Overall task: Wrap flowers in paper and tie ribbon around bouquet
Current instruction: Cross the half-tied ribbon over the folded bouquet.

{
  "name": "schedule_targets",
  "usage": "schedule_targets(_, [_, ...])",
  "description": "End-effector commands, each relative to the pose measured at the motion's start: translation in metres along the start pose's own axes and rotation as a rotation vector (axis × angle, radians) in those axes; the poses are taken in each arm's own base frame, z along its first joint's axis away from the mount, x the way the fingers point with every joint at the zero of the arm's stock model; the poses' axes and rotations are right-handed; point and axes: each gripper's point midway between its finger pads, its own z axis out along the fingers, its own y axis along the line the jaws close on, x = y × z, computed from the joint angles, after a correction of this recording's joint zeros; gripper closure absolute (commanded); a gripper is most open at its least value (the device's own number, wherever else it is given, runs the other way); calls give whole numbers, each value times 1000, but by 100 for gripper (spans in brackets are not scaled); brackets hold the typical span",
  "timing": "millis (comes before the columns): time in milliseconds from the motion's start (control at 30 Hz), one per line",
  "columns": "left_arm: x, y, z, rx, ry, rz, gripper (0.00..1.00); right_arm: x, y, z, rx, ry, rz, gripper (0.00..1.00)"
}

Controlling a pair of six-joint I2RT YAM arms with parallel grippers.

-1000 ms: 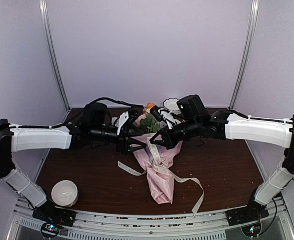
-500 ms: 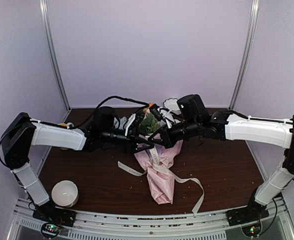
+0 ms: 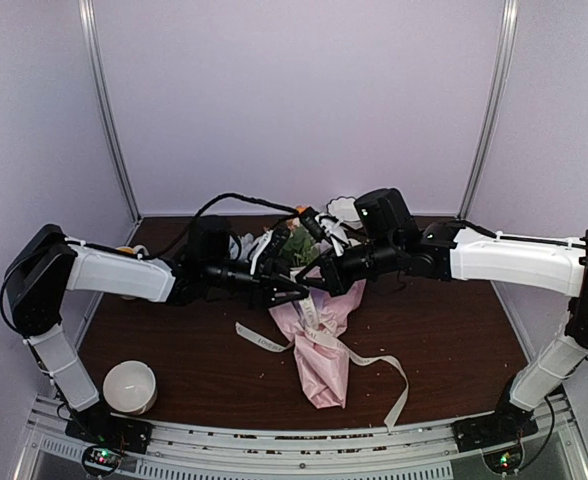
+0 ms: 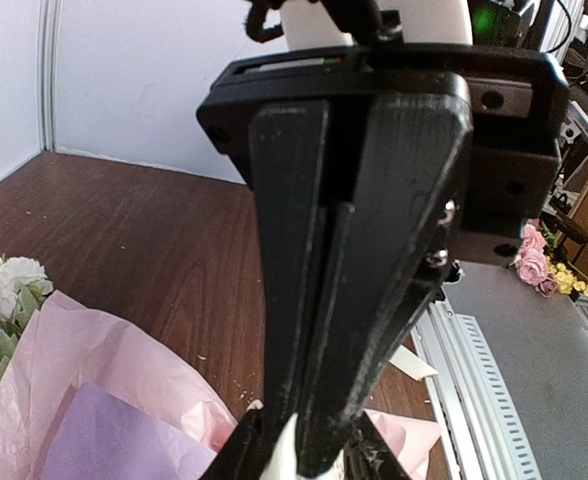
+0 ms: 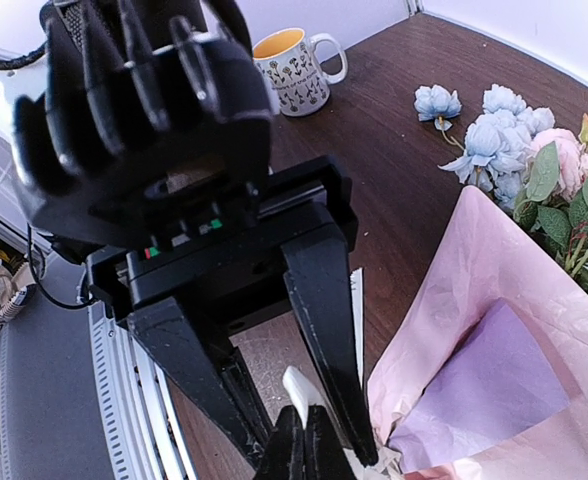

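Left fingers [image 5: 324,320] advanced, part-open astride ribbon [image 5: 299,387]; right fingers [image 5: 286,455] pinch ribbon; paper [image 5: 494,300] holds flowers [image 5: 574,190].

Arms: 2, left arm [image 3: 114,272] and right arm [image 3: 514,260]. Tools: 2, left tool [image 3: 299,290] and right tool [image 4: 312,440]. Bouquet [image 3: 324,370]: 1, its paper showing 2 colours, pink outside and lilac inside; sheet count can't tell. Ribbon [image 3: 259,341]: 1. White bowl [image 3: 130,386]: 1. Patterned mug [image 5: 292,68]: 1. Small blue bloom [image 5: 436,102] lying apart from the bunch: 1. Bench [image 3: 444,330]: 1.
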Motion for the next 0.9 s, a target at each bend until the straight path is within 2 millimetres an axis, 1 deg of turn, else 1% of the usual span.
schedule_targets(0, [7,-1,0,11,-7,13,69,-9,8,-4,-23,-33,-19,100])
schedule_targets(67, [10,1,-1,-10,-9,9,61,-9,8,-5,-22,-32,-20,100])
schedule_targets(100, [9,3,-2,-20,-16,13,60,-9,8,-5,-21,-33,-20,100])
schedule_targets(167, [5,4,-3,-37,-37,22,60,-8,7,-5,-19,-31,-18,100])
schedule_targets(233, [-4,5,-5,-51,-85,35,72,-7,7,-4,-18,-29,-16,100])
schedule_targets(300, [-8,3,-4,-42,-120,31,79,-6,7,-3,-19,-27,-15,100])
schedule_targets(333, [-8,3,-4,-41,-123,25,81,-6,6,-4,-18,-27,-14,100])
schedule_targets(467, [-8,1,-2,-21,-126,19,82,-5,7,-4,-21,-25,-13,100])
schedule_targets(500, [-9,0,-1,-15,-127,19,83,-4,7,-4,-20,-23,-13,100])
schedule_targets(567, [-8,1,0,-11,-124,11,96,-2,7,-4,-19,-16,-14,100])
schedule_targets(600, [-8,1,0,-12,-123,10,100,-2,8,-5,-18,-15,-17,100])
schedule_targets(633, [-7,0,-1,-14,-119,5,100,-2,8,-7,-14,-12,-21,100])
schedule_targets(733, [-3,-1,-4,-26,-102,4,100,-1,-3,-16,59,-3,-40,89])
schedule_targets(833, [4,-1,-6,-46,-66,8,100,10,-27,-25,139,39,-33,75])
schedule_targets(867, [6,0,-6,-49,-55,8,100,16,-41,-27,163,60,-11,71])
